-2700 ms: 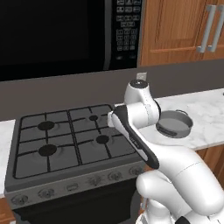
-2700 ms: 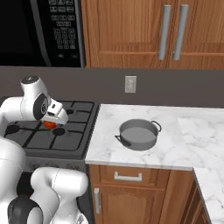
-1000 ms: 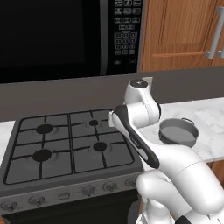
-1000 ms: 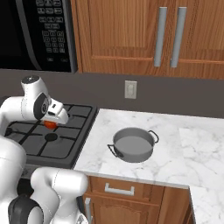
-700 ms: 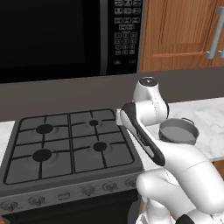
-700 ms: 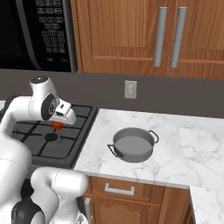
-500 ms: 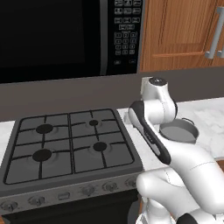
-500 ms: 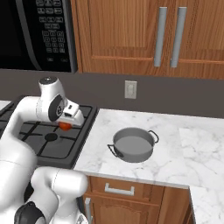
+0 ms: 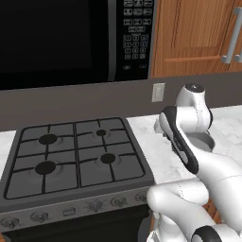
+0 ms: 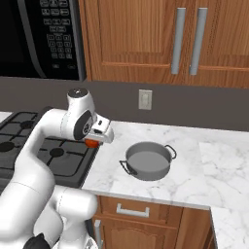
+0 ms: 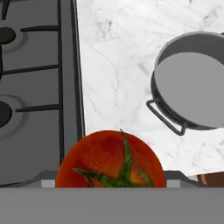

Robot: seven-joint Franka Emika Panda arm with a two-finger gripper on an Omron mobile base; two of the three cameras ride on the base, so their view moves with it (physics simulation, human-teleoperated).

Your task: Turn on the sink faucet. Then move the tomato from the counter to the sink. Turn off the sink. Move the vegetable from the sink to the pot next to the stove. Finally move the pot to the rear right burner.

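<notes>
So the gripper [image 10: 92, 141] has its jaws spread pretty wide and clamped around the tomato [image 11: 111, 158], which sits right between them, tucked up under the hand. In the hand view the tomato sits at the bottom with its green stem facing the camera.

Looks to me like we're in the "vegetable into the pot" step, mid-carry. The gripper hangs in the air roughly over the seam where the stove [image 9: 71, 156] meets the marble counter [image 10: 194, 165], with the stove grates on one side below it and bare marble on the other.

The pot [image 10: 148, 160] is off to the gripper's right in the right base view, near but not under it yet. It's empty, sitting flat on the counter, one handle pointing back toward the gripper's side. In the hand view it's up and to the right of the tomato, with a stretch of marble between.

Next move, I'd guess: carry across until the tomato is over the middle of the pot, drop lower, then open up. Let go too early and it lands on the rim or rolls off across the counter.
</notes>
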